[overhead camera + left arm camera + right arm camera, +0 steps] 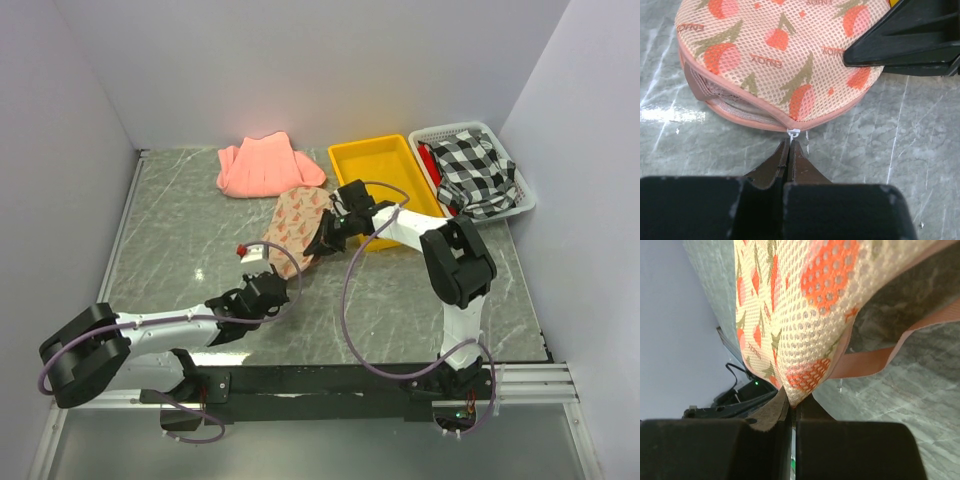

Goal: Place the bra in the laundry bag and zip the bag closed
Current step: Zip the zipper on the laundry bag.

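Observation:
The laundry bag (300,222), beige mesh with red-orange prints and pink edging, lies mid-table. In the left wrist view (785,55) its zip gapes along the left edge, and a dull pink surface (692,82) shows inside; I cannot tell if it is the bra. The bra is otherwise hidden. My left gripper (283,277) (790,142) is at the bag's near edge, shut on the white zip pull (793,132). My right gripper (322,240) (792,402) is shut on a fold of the bag's mesh (805,375) at its right side and holds it lifted.
A salmon-pink folded cloth (265,165) lies at the back. A yellow tray (350,160) stands right of it. A white basket (520,205) with a black-and-white checked cloth (475,170) is at the back right. Walls enclose the table.

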You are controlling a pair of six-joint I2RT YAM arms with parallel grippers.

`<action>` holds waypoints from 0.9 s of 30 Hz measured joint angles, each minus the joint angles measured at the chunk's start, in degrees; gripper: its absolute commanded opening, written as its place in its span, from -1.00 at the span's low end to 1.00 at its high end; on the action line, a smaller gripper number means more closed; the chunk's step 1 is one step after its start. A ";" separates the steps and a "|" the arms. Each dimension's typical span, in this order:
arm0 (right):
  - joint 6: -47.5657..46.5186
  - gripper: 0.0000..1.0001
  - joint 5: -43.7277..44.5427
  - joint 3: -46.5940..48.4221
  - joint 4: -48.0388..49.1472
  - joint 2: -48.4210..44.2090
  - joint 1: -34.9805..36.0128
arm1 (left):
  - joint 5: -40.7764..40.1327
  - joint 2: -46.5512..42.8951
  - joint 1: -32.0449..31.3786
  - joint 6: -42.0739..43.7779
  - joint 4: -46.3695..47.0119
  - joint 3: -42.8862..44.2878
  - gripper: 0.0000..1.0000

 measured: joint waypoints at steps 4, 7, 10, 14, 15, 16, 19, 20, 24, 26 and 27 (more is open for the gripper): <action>-4.00 -1.00 -0.94 3.76 -4.50 2.71 -0.07 | -1.49 -0.37 0.00 -1.05 -0.24 -0.44 -0.98; -7.76 -1.00 -0.72 6.54 -8.68 3.87 -0.20 | -2.78 -0.37 -0.02 -1.86 -0.85 -0.46 -0.98; -11.08 -1.00 -0.07 8.39 -12.11 3.96 -0.31 | -4.13 -0.33 -0.15 -3.10 -1.81 -0.46 -0.98; -14.34 -1.00 0.85 10.01 -15.41 3.96 -0.68 | -5.68 0.79 -0.26 -5.44 -3.39 -0.02 -0.98; -15.06 -1.00 1.36 10.45 -16.33 3.96 -0.79 | -6.14 1.53 -0.26 -6.03 -4.20 0.33 -0.98; -15.67 -1.00 1.84 10.80 -17.03 3.96 -0.87 | -6.47 2.27 -0.26 -6.51 -4.76 0.68 -0.98; -17.81 -0.93 2.75 13.53 -20.31 4.61 -1.01 | -7.02 3.28 -0.28 -7.54 -5.44 0.96 -0.98; -18.32 -0.71 2.82 14.49 -21.07 4.96 -1.01 | -7.08 3.32 -0.28 -7.89 -5.42 0.98 -0.98; -19.23 0.26 3.19 15.89 -22.14 5.88 -1.07 | -7.39 3.08 -0.26 -7.85 -5.35 0.98 -0.98; -19.30 0.38 3.26 15.80 -21.29 5.88 -1.90 | -7.41 3.02 -0.26 -6.71 -6.71 0.83 -0.98; -19.21 0.46 3.19 15.41 -20.13 5.75 -2.47 | -7.34 3.02 -0.26 -6.01 -6.97 0.83 -0.98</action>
